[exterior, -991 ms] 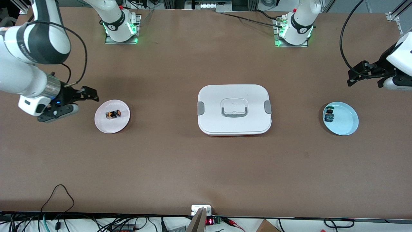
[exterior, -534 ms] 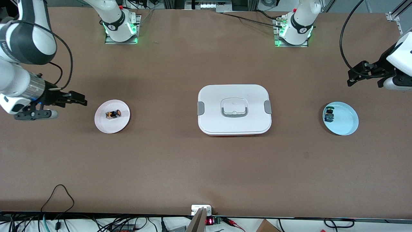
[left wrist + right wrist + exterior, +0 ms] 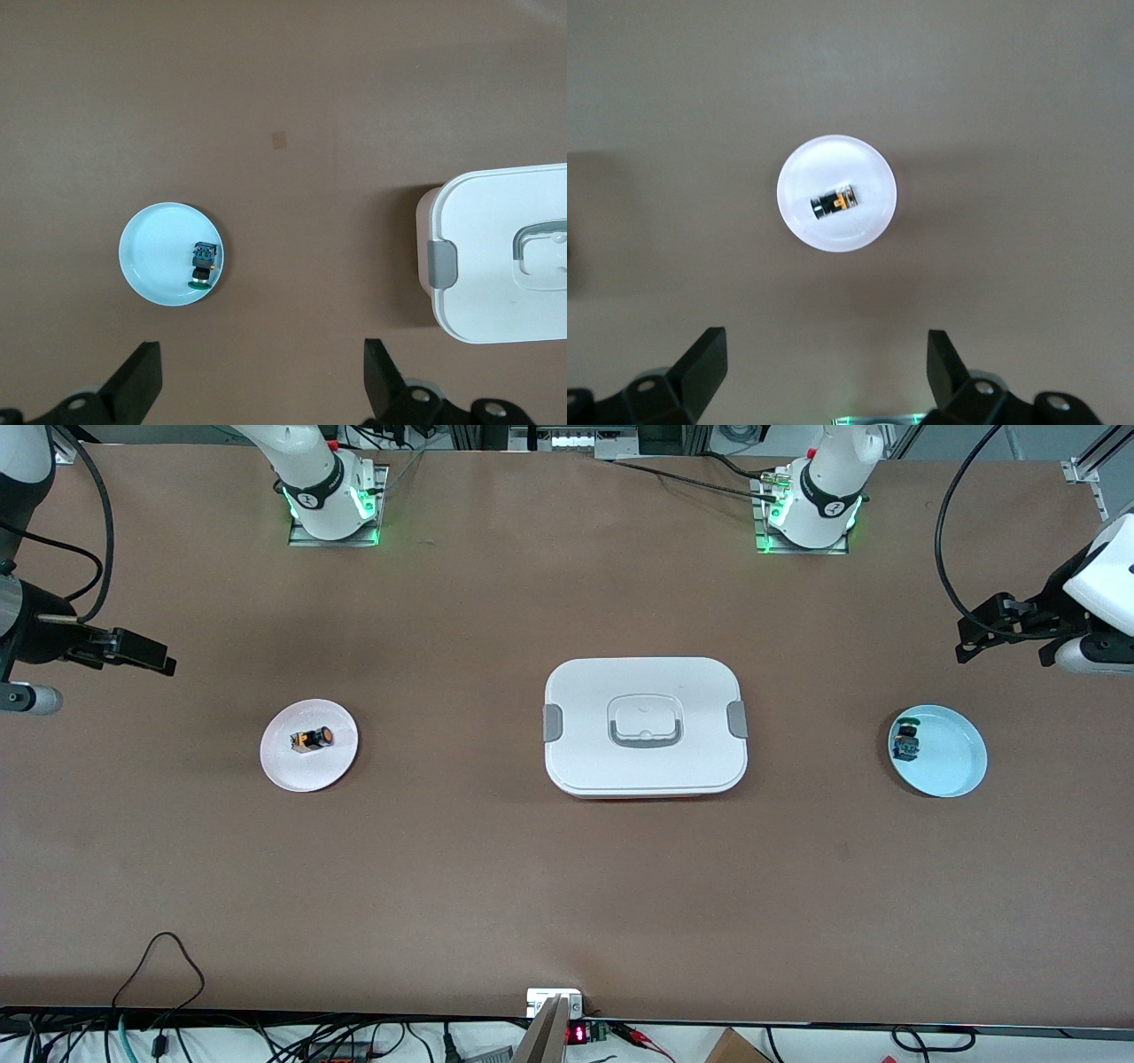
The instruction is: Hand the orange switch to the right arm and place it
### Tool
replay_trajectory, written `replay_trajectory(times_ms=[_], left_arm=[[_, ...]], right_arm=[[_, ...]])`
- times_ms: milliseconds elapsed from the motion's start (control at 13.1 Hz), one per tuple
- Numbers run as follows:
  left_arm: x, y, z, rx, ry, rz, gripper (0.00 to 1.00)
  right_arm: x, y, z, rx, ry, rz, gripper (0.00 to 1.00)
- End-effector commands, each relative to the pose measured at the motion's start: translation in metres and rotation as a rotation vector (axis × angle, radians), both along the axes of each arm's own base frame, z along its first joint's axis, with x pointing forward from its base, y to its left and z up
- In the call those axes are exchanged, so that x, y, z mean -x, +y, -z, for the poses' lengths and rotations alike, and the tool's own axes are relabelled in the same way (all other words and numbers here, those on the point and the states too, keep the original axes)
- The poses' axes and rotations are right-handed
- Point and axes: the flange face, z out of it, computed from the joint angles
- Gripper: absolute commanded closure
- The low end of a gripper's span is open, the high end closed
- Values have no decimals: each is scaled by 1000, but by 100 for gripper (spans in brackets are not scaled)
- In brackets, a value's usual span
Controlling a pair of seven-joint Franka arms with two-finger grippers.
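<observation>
Now | orange switch [image 3: 311, 740] on pink plate [image 3: 288, 769] | both grippers open, empty

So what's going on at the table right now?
Nothing is held. The orange switch lies on the pink plate toward the right arm's end. The right pincer hangs open above the table near that plate. The left pincer waits open near the blue plate with the green-capped switch. A closed white box sits between the plates.

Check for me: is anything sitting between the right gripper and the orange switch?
Nothing visible. The orange switch lies alone on the pink plate, uncovered. The right gripper, open, hangs over bare table toward the right arm's end. The white lidded box is mid-table, out of the path.
</observation>
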Motion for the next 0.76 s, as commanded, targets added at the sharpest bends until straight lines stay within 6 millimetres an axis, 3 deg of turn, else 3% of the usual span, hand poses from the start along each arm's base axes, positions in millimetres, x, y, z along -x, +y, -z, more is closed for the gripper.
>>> replay_trajectory(times_ms=[0,229,457,686], left_arm=[[-4,3,-5,-13,-9,-7,0],[-4,2,-5,-13,-9,-5,0],[-4,3,-5,-13,-9,-7,0],[-4,2,-5,-12,-9,-5,0]], right_arm=[[2,-22,24,12,28,23,0],[11,-26,37,6,-11,-7,0],[34,-22,47,-2,-98,-36,0],[35,-22,37,-11,-91,-98,0]])
